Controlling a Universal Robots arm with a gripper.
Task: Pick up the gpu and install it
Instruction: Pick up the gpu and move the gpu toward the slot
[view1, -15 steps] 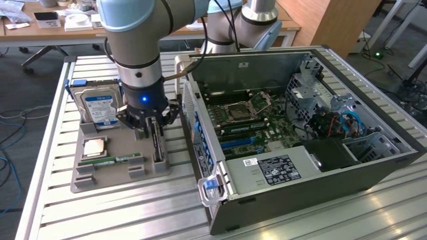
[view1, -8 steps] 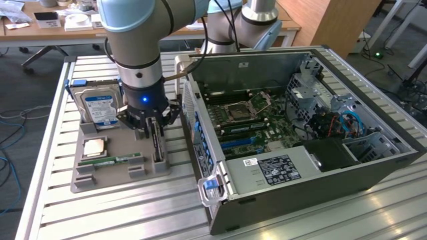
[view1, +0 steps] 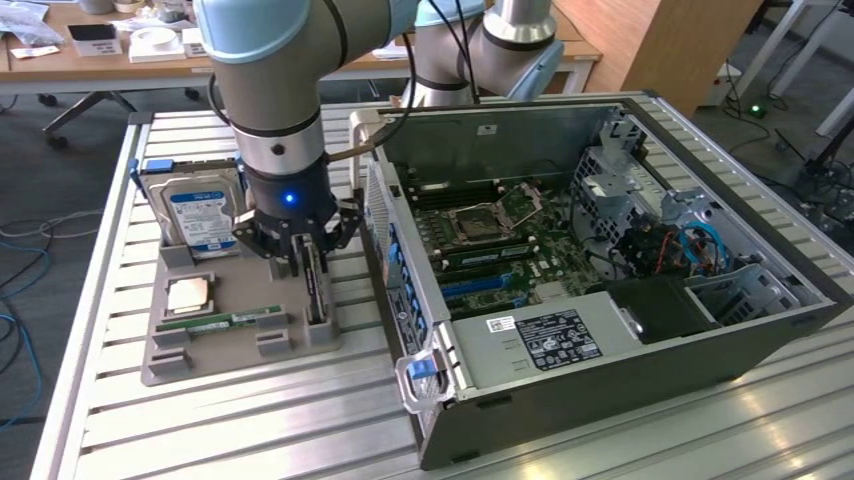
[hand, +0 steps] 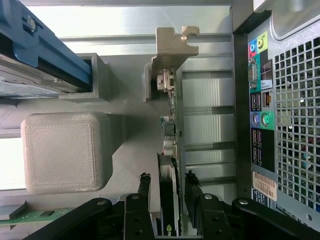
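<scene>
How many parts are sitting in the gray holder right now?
4. Hard drive upright at the far end; CPU and RAM stick flat, nearer the camera; gpu on edge beside the case, gripper astride it. The arm may hide more.

Gpu (view1: 316, 295) on edge in holder (view1: 227, 362), between hard drive (view1: 200, 212) and case (view1: 601, 350)

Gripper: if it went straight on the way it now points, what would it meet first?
The gpu, standing on edge in the grey tray. The open gripper straddles it, so the card's upper edge would probably meet the palm first; depth is unclear.
</scene>
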